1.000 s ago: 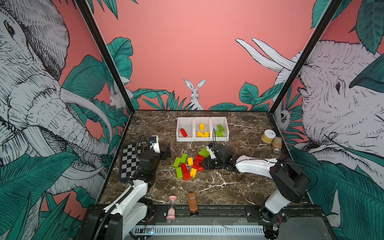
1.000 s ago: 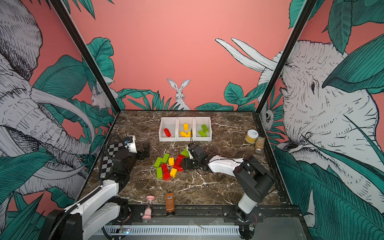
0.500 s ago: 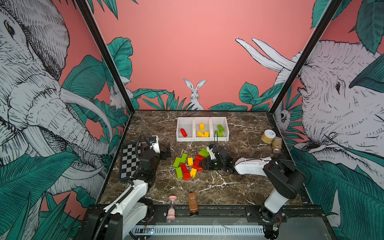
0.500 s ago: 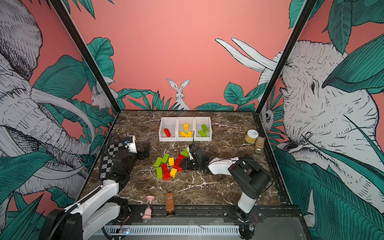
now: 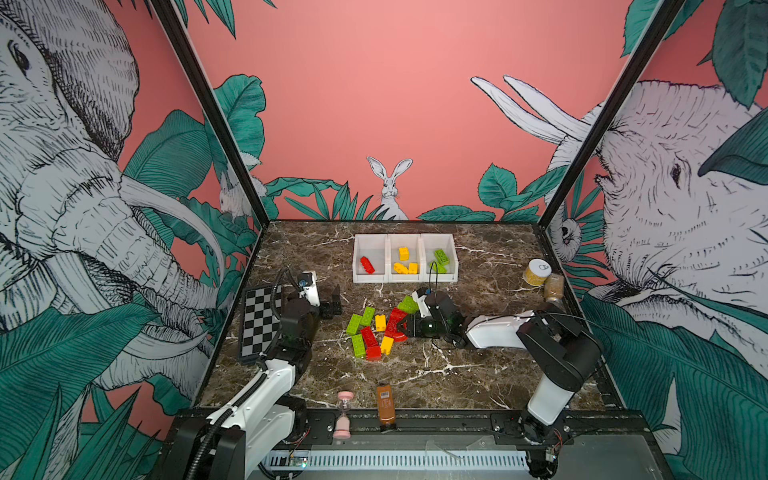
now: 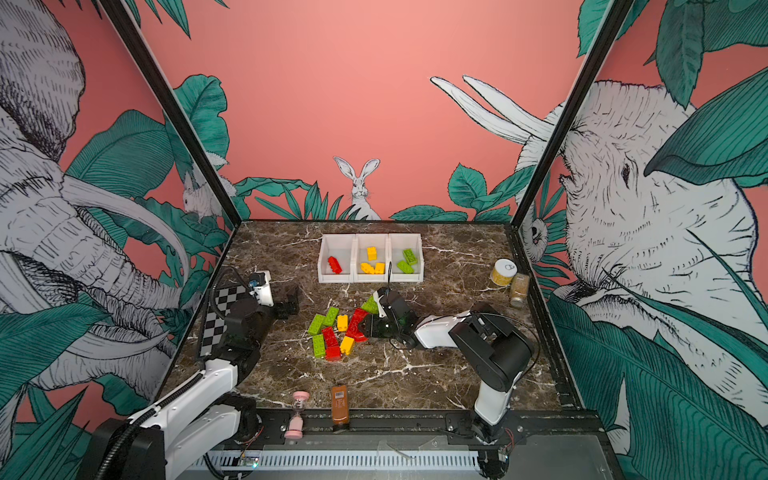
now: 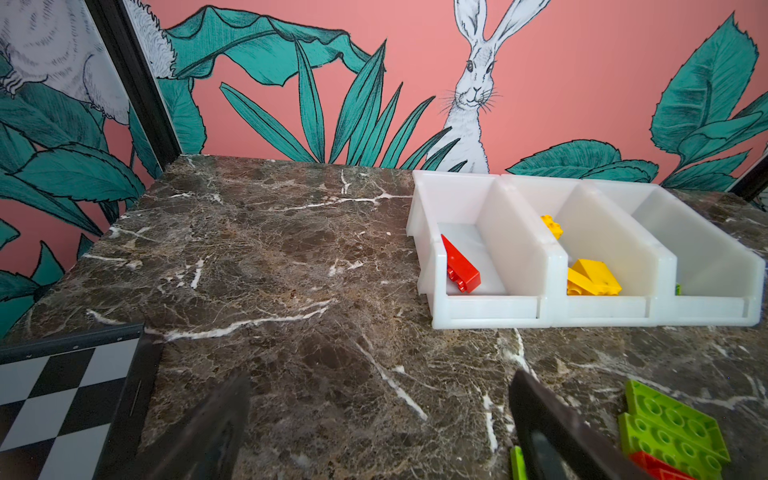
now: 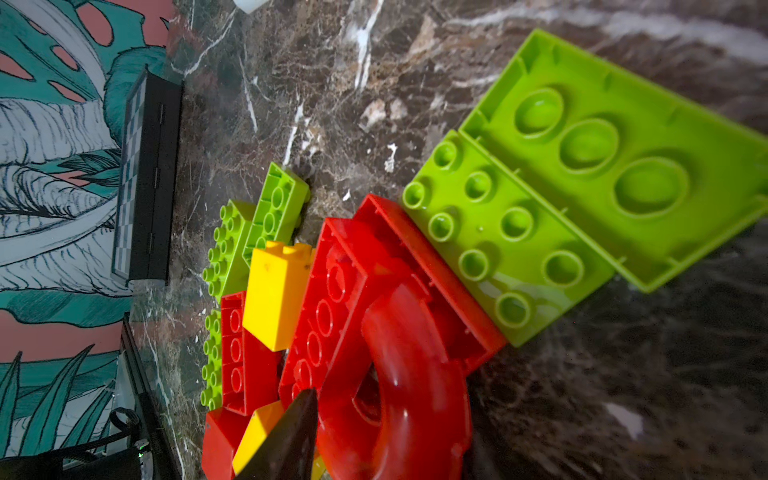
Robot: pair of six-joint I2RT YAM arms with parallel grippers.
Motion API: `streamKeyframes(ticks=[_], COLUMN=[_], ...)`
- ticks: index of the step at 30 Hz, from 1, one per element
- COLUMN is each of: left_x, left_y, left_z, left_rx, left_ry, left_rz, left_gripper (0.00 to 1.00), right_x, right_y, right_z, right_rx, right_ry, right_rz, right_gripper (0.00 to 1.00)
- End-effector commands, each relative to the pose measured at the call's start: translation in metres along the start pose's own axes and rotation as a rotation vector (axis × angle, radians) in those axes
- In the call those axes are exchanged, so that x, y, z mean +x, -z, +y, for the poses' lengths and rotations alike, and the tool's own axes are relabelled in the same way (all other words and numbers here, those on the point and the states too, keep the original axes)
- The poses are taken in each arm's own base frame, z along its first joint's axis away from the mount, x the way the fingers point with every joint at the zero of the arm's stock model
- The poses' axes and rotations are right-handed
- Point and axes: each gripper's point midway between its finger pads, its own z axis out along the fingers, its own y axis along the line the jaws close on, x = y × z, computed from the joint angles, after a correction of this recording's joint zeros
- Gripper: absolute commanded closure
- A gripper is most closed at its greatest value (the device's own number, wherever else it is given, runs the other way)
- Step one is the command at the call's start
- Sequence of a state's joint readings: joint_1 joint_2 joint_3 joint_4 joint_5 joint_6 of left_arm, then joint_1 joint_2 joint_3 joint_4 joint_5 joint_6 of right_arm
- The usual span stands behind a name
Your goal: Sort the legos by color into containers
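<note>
Loose red, yellow and lime legos (image 5: 374, 328) lie in a heap mid-table. The three joined white containers (image 5: 405, 279) behind them hold a red brick (image 5: 367, 264), yellow bricks (image 5: 405, 262) and green bricks (image 5: 440, 257). My right gripper (image 5: 405, 326) lies low at the heap's right edge, its jaws around the red arch (image 8: 415, 374). One finger (image 8: 291, 436) touches the arch's side and the other is hidden. My left gripper (image 7: 380, 382) hovers open and empty left of the heap, facing the containers (image 7: 490, 309).
A checkered board (image 5: 259, 322) lies at the left edge beside the left arm. A brown bottle (image 5: 385, 403) and a pink hourglass (image 5: 343, 415) stand at the front edge. Two jars (image 5: 537, 272) sit at the back right.
The right gripper's jaws have narrowed around the red arch, and the right arm's elbow has shifted left. The left arm has not moved.
</note>
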State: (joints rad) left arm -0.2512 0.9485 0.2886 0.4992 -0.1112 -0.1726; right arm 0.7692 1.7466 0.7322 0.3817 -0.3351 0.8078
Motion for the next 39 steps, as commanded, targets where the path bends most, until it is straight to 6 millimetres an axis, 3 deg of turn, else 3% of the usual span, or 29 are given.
streamKeyframes(ticks=[1, 13, 20, 26, 30, 35, 39], left_x=[0.001, 0.001, 0.002, 0.002, 0.001, 0.0, -0.001], left_y=[0.001, 0.0, 0.0, 0.0, 0.0, 0.002, 0.002], left_z=[0.0, 0.0, 0.0, 0.0, 0.0, 0.0, 0.001], left_rx=[-0.001, -0.003, -0.004, -0.005, -0.005, -0.005, -0.01], left_ry=[0.003, 0.006, 0.006, 0.005, 0.005, 0.004, 0.003], left_rz=[0.0, 0.003, 0.003, 0.002, 0.002, -0.003, -0.004], left_gripper=[0.02, 0.02, 0.02, 0.02, 0.02, 0.02, 0.02], right_x=[0.003, -0.01, -0.025, -0.036, -0.042, -0.035, -0.037], right_y=[0.001, 0.011, 0.03, 0.033, 0.031, 0.021, 0.018], right_z=[-0.007, 0.006, 0.019, 0.025, 0.039, 0.036, 0.037], right_rx=[0.017, -0.01, 0.002, 0.017, -0.023, -0.037, -0.04], right_ry=[-0.018, -0.008, 0.031, 0.064, 0.079, 0.062, 0.067], right_rz=[0.001, -0.033, -0.07, -0.087, -0.077, -0.045, -0.042], right_gripper=[0.53, 0.69, 0.73, 0.77, 0.75, 0.64, 0.62])
